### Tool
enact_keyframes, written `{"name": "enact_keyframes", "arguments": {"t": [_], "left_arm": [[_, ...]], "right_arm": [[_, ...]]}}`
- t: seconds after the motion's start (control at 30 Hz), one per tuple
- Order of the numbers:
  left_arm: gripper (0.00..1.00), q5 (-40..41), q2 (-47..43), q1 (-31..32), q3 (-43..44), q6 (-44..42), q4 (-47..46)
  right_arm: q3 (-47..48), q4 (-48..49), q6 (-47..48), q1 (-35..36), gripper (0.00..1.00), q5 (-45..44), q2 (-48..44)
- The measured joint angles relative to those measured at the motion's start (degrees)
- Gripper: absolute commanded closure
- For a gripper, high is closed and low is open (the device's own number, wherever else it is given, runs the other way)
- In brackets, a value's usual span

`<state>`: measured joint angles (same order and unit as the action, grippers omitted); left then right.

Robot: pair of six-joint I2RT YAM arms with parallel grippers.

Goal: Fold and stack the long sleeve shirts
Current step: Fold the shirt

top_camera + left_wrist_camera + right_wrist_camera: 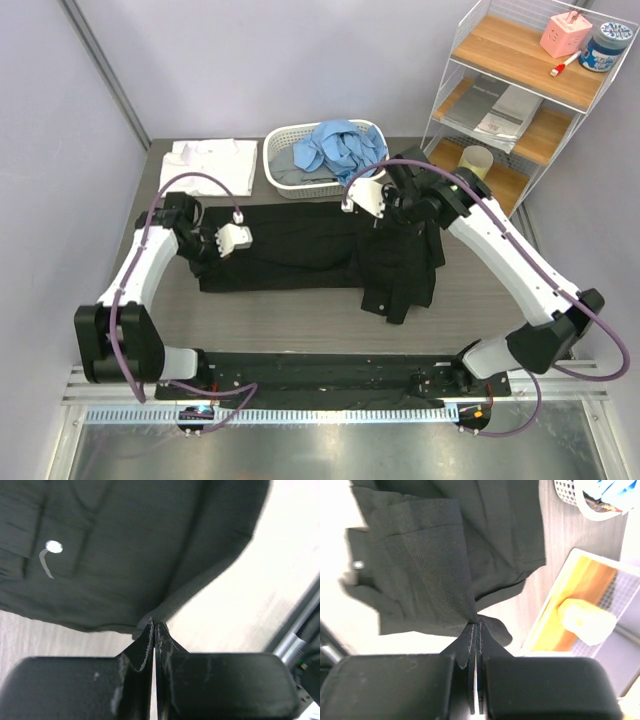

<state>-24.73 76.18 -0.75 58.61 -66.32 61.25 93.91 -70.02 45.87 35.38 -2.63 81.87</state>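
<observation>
Surface (pixel 300 322): grey, wood-grain finish, with walls along its left and far sides.

Black shirt (pixel 300 250): spread across the middle, long side running left to right. Most of it lies flat. The right-hand part is bunched, and a fold of cloth reaches toward the near edge. The cloth is drawn up off the surface at the left edge and at the far right.

White shirt (pixel 212 162): folded, lying in the far left corner, apart from the black shirt.

Basket (pixel 272 165): white slatted plastic, standing at the far side, middle. It sits just beside the white shirt and just beyond the black shirt.
</observation>
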Motion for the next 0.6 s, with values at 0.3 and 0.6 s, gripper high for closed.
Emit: {"name": "enact_keyframes", "arguments": {"t": [0.3,0.6], "left_arm": [[1.0,2.2,10.8,0.0,3.9,3.4,-6.2],[1.0,4.2,14.3,0.0,4.4,6.2,-10.8]], "right_arm": [[2.7,4.0,7.6,-0.9,0.99,-4.1,9.4],[8.9,8.3,12.6,-1.9,0.99,-6.8,14.7]]}}
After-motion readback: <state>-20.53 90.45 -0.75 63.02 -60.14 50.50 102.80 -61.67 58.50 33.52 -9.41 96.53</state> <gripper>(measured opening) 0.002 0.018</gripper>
